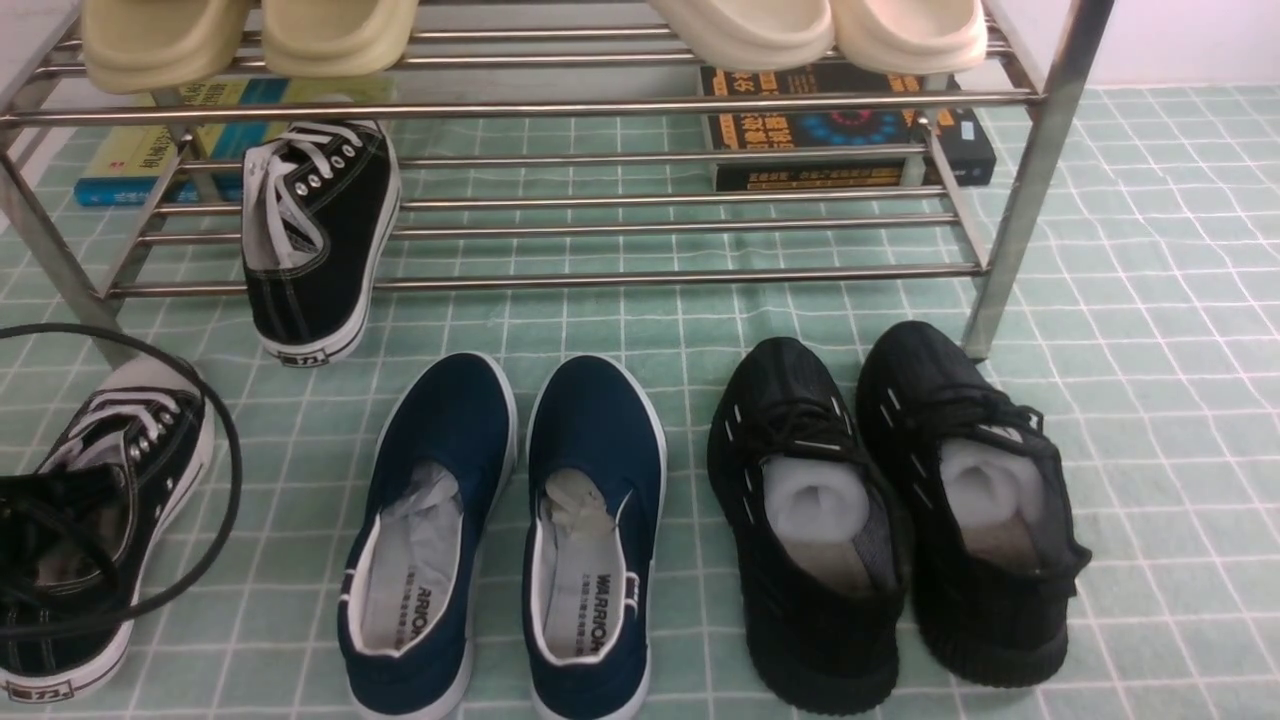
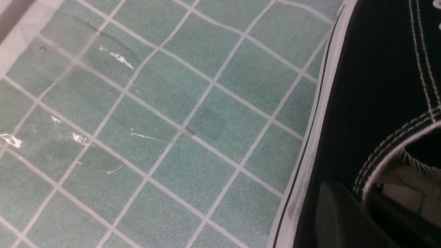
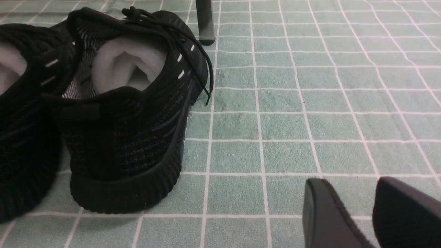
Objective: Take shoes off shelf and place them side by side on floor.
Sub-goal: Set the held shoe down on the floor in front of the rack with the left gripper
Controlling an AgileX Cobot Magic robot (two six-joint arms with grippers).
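Sneaker (image 1: 95, 520) one lies on floor (image 1: 1150, 400) at far left, left gripper (image 2: 348, 215) pinching its collar. Sneaker (image 1: 315, 240) two leans on shelf (image 1: 650, 100) lower bars. Right gripper (image 3: 358, 213) stands slightly parted, empty, near knit shoes (image 3: 127, 113).

A pale wall (image 1: 1190, 40) is seen behind the rack. Books (image 1: 850, 140) are laid flat on the ground beneath it. Even light is cast throughout.

Right fingers (image 3: 330, 213): two matte black, smooth pads with rounded tips. Left fingers (image 2: 339, 215): same dark matte finish, edge rounded. Thin black cable (image 1: 225, 450) loops in a wide arc.
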